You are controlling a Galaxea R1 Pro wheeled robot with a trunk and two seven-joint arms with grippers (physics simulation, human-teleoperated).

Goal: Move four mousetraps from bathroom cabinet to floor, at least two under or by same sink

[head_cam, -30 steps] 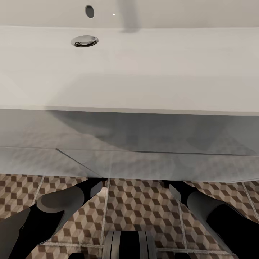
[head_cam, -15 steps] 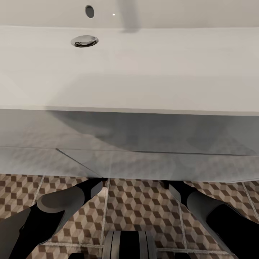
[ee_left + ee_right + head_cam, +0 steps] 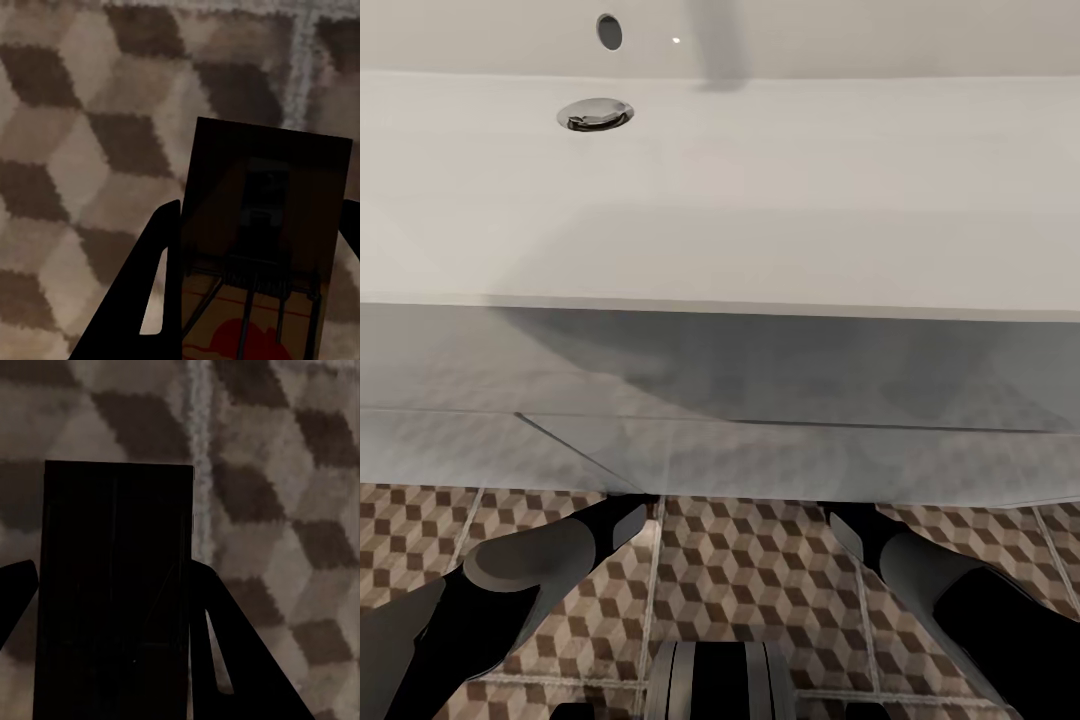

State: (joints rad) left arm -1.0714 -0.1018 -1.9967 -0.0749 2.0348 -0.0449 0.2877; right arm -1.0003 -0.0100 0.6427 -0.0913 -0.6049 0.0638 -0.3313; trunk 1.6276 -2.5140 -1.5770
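Sitting between left claw (image 3: 255, 300) fingers, mousetrap (image 3: 262, 247)

Almost nothing differs across the head views. The only visible change is on the right arm (image 3: 950, 590): its pale forearm section sits a touch further toward the right edge of the picture than it does a second ago, a shift so slight it is barely readable.
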